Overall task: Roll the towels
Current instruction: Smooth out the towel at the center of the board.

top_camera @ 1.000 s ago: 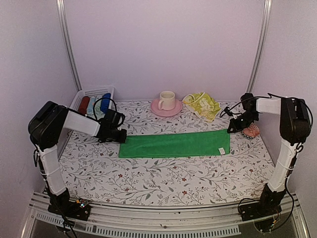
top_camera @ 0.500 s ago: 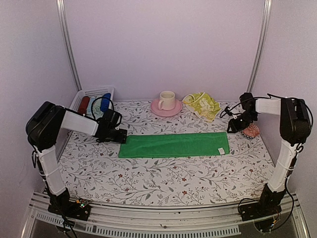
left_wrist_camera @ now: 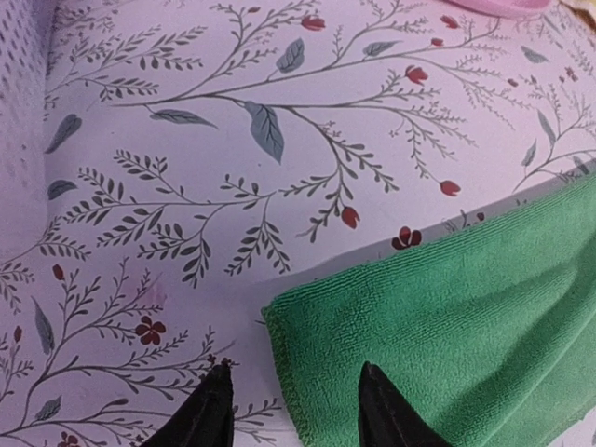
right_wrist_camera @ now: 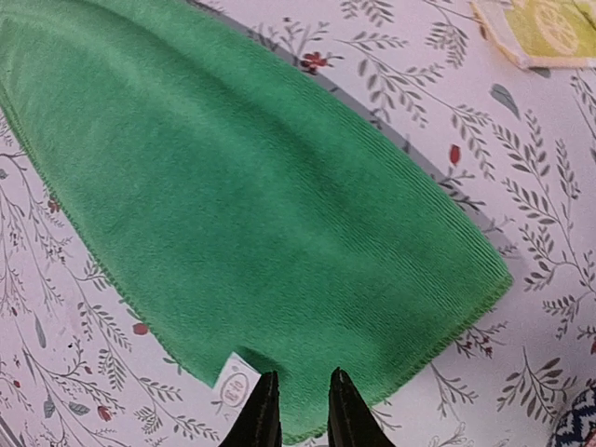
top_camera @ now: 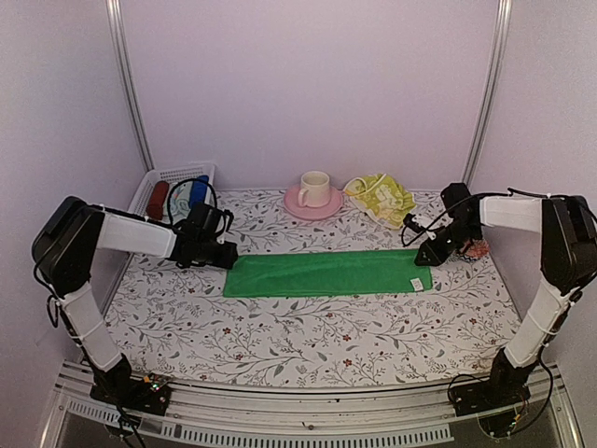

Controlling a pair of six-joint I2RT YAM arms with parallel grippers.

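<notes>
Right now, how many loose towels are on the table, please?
2: green towel flat mid-table; yellow towel bunched right of the saucer. Patterned item behind right gripper unclear.

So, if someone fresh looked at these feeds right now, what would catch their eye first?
The bright green towel, laid out as a long strip across the middle of the table, grabs the eye first. The left gripper sits open at its left end and the right gripper, jaws narrowly apart, at its right end. The pale yellow towel lies crumpled at the back, right of the pink saucer and cup.
</notes>
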